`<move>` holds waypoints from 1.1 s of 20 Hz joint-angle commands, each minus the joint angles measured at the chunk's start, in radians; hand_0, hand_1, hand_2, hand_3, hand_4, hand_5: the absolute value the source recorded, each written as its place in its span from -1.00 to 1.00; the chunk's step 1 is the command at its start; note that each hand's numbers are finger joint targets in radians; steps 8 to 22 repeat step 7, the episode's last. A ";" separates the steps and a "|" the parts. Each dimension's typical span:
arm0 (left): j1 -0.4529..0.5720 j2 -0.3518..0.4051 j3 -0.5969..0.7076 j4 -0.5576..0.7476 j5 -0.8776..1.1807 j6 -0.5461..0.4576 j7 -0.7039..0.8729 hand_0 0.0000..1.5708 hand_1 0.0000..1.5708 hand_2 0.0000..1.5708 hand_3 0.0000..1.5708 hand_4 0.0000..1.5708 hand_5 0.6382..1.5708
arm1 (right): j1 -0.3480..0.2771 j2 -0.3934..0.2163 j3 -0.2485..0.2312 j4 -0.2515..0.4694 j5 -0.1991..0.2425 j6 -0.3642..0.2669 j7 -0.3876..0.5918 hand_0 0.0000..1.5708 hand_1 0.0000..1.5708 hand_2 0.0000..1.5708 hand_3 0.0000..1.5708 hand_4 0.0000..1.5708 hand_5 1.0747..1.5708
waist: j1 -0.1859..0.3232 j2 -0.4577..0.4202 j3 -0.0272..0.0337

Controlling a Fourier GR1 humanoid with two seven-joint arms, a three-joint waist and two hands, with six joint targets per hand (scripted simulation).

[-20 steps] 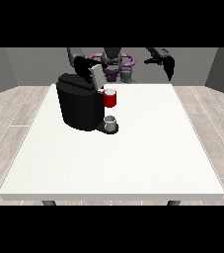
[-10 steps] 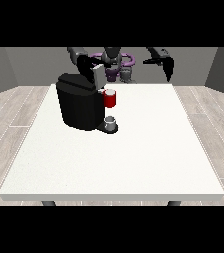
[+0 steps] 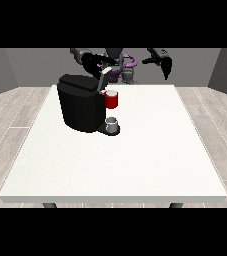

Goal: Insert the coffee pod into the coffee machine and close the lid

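The black coffee machine (image 3: 81, 102) stands on the white table (image 3: 135, 160), left of its middle. Its grey lid (image 3: 105, 78) is tilted up at the machine's top right. A red thing at the machine (image 3: 112, 100) sits under the lid. Below it, a grey thing (image 3: 112, 123) rests on the machine's base; I cannot tell whether it is the pod. The hand at the view's left (image 3: 93, 62) hovers just above and behind the machine's top, close to the lid. The hand at the view's right (image 3: 163, 63) is raised off the table at the far edge, fingers hanging relaxed and holding nothing.
The robot's torso (image 3: 119, 67) stands behind the table's far edge. Wooden floor surrounds the table on both sides.
The hand at the view's left has shifted a little to the right above the machine's top. The hand at the view's right has hardly moved.
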 commanded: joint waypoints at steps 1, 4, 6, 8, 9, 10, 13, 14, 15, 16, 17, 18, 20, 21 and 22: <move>0.014 -0.030 -0.004 -0.006 0.006 0.026 0.025 -1.00 -1.00 -1.00 -1.00 -0.76 1.00 | 0.061 0.085 0.096 -0.066 0.015 0.052 -0.135 -1.00 -1.00 -1.00 -1.00 -0.55 1.00 | -0.010 -0.078 -0.0136; 0.073 0.022 0.043 0.014 0.021 0.008 -0.003 -1.00 -1.00 -1.00 -1.00 -0.76 1.00 | 0.214 0.107 0.118 -0.112 -0.059 0.082 -0.190 -1.00 -1.00 -1.00 -1.00 -0.64 1.00 | -0.073 -0.114 -0.0140; 0.034 0.012 0.075 0.080 0.007 0.072 -0.011 -1.00 -1.00 -1.00 -1.00 -0.76 1.00 | 0.307 0.108 0.245 -0.171 -0.088 0.003 -0.155 -1.00 -1.00 -1.00 -1.00 -0.68 1.00 | -0.140 -0.138 -0.0144; 0.120 0.050 0.087 0.102 0.031 -0.009 -0.095 -1.00 -1.00 -1.00 -1.00 -0.76 1.00 | 0.339 0.108 0.239 -0.202 -0.098 -0.004 -0.141 -1.00 -1.00 -1.00 -1.00 -0.80 1.00 | -0.144 -0.155 -0.0148; 0.120 0.050 0.087 0.102 0.031 -0.009 -0.095 -1.00 -1.00 -1.00 -1.00 -0.76 1.00 | 0.339 0.108 0.239 -0.202 -0.098 -0.004 -0.141 -1.00 -1.00 -1.00 -1.00 -0.80 1.00 | -0.144 -0.155 -0.0148; 0.120 0.050 0.087 0.102 0.031 -0.009 -0.095 -1.00 -1.00 -1.00 -1.00 -0.76 1.00 | 0.339 0.108 0.239 -0.202 -0.098 -0.004 -0.141 -1.00 -1.00 -1.00 -1.00 -0.80 1.00 | -0.144 -0.155 -0.0148; 0.120 0.050 0.087 0.102 0.031 -0.009 -0.095 -1.00 -1.00 -1.00 -1.00 -0.76 1.00 | 0.339 0.108 0.239 -0.202 -0.098 -0.004 -0.141 -1.00 -1.00 -1.00 -1.00 -0.80 1.00 | -0.144 -0.155 -0.0148; 0.120 0.050 0.087 0.102 0.031 -0.009 -0.095 -1.00 -1.00 -1.00 -1.00 -0.76 1.00 | 0.339 0.108 0.239 -0.202 -0.098 -0.004 -0.141 -1.00 -1.00 -1.00 -1.00 -0.80 1.00 | -0.144 -0.155 -0.0148; 0.120 0.050 0.087 0.102 0.031 -0.009 -0.095 -1.00 -1.00 -1.00 -1.00 -0.76 1.00 | 0.339 0.108 0.239 -0.202 -0.098 -0.004 -0.141 -1.00 -1.00 -1.00 -1.00 -0.80 1.00 | -0.144 -0.155 -0.0148; 0.120 0.050 0.087 0.102 0.031 -0.009 -0.095 -1.00 -1.00 -1.00 -1.00 -0.76 1.00 | 0.339 0.108 0.239 -0.202 -0.098 -0.004 -0.141 -1.00 -1.00 -1.00 -1.00 -0.80 1.00 | -0.144 -0.155 -0.0148; 0.120 0.050 0.087 0.102 0.031 -0.009 -0.095 -1.00 -1.00 -1.00 -1.00 -0.76 1.00 | 0.339 0.108 0.239 -0.202 -0.098 -0.004 -0.141 -1.00 -1.00 -1.00 -1.00 -0.80 1.00 | -0.144 -0.155 -0.0148; 0.120 0.050 0.087 0.102 0.031 -0.009 -0.095 -1.00 -1.00 -1.00 -1.00 -0.76 1.00 | 0.339 0.108 0.239 -0.202 -0.098 -0.004 -0.141 -1.00 -1.00 -1.00 -1.00 -0.80 1.00 | -0.144 -0.155 -0.0148; 0.120 0.050 0.087 0.102 0.031 -0.009 -0.095 -1.00 -1.00 -1.00 -1.00 -0.76 1.00 | 0.339 0.108 0.239 -0.202 -0.098 -0.004 -0.141 -1.00 -1.00 -1.00 -1.00 -0.80 1.00 | -0.144 -0.155 -0.0148; 0.120 0.050 0.087 0.102 0.031 -0.009 -0.095 -1.00 -1.00 -1.00 -1.00 -0.76 1.00 | 0.339 0.108 0.239 -0.202 -0.098 -0.004 -0.141 -1.00 -1.00 -1.00 -1.00 -0.80 1.00 | -0.144 -0.155 -0.0148; 0.120 0.050 0.087 0.102 0.031 -0.009 -0.095 -1.00 -1.00 -1.00 -1.00 -0.76 1.00 | 0.339 0.108 0.239 -0.202 -0.098 -0.004 -0.141 -1.00 -1.00 -1.00 -1.00 -0.80 1.00 | -0.144 -0.155 -0.0148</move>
